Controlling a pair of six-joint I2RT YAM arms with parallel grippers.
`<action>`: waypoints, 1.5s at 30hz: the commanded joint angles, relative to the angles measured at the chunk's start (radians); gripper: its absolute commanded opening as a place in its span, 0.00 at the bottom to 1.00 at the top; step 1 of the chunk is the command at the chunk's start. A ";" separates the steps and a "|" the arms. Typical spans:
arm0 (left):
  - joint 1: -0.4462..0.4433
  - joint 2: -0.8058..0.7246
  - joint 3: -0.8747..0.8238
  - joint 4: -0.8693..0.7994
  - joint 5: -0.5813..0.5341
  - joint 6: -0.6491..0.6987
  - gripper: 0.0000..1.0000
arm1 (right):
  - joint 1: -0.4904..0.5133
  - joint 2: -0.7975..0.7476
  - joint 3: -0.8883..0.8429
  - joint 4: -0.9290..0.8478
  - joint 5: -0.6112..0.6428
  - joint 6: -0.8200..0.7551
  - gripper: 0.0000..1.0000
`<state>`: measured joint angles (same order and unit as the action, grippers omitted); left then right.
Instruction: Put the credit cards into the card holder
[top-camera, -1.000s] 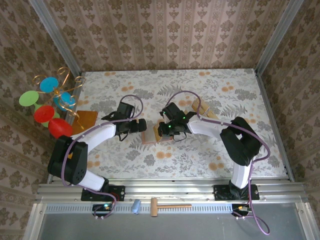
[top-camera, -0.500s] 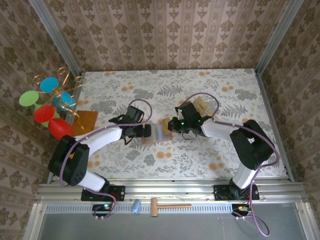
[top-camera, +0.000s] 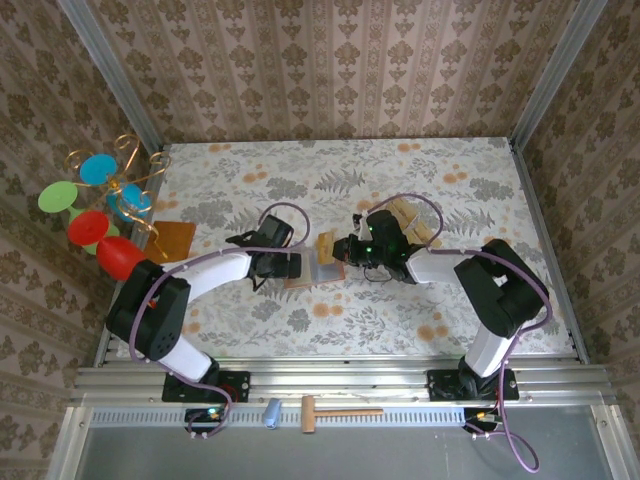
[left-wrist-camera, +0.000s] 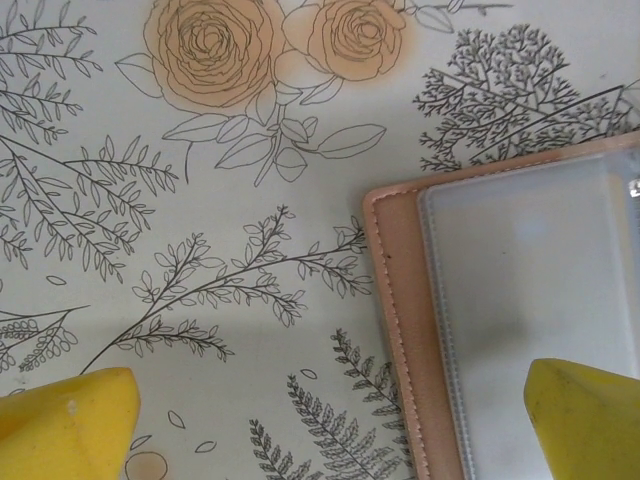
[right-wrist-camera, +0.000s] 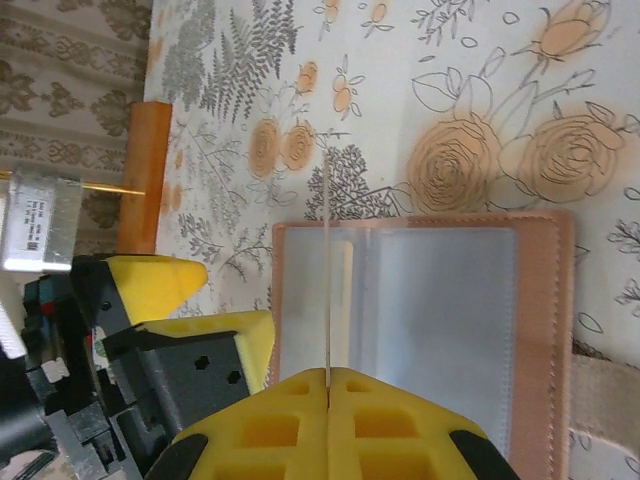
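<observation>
The right hand (right-wrist-camera: 327, 385) is clenched on 1 credit card (right-wrist-camera: 327, 280). The right wrist view shows this card edge-on, as a thin line standing out from between the yellow fingers. The card hangs over the card holder (right-wrist-camera: 440, 320), which lies opened flat on the table (top-camera: 450, 180). The holder's pale clear pockets face up inside a pinkish-brown stitched border. The card is over the pocket on the side nearer the right hand. Whether it touches that pocket cannot be told.

The left hand (left-wrist-camera: 325, 430) is released, its 2 yellow fingers spread wide. One fingertip (left-wrist-camera: 585, 420) sits over the clear pocket at the holder's near edge. The other fingertip (left-wrist-camera: 65, 425) is over bare flowered table just beside the holder. Whether the first fingertip presses on the plastic cannot be told.

From above, the 2 hands face each other across the holder, near the middle of the table. The other credit cards (top-camera: 404, 212) lie in a loose pile just behind the right wrist, apart from the holder. An orange-brown board (top-camera: 172, 240) lies at the table's left edge, well apart from both hands.
</observation>
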<state>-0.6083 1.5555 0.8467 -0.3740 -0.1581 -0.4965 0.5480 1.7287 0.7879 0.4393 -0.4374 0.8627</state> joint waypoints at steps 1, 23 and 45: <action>-0.005 0.005 0.029 -0.002 -0.025 0.026 1.00 | 0.003 0.021 -0.015 0.094 -0.040 0.020 0.00; -0.024 0.021 0.025 0.019 -0.045 0.029 1.00 | 0.001 0.075 -0.053 0.143 -0.061 0.014 0.00; -0.024 0.033 -0.003 -0.024 -0.079 0.014 1.00 | 0.003 0.132 -0.058 0.238 -0.086 0.038 0.00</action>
<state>-0.6235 1.5776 0.8520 -0.3656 -0.2111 -0.4854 0.5480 1.8397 0.7437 0.6312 -0.5045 0.8906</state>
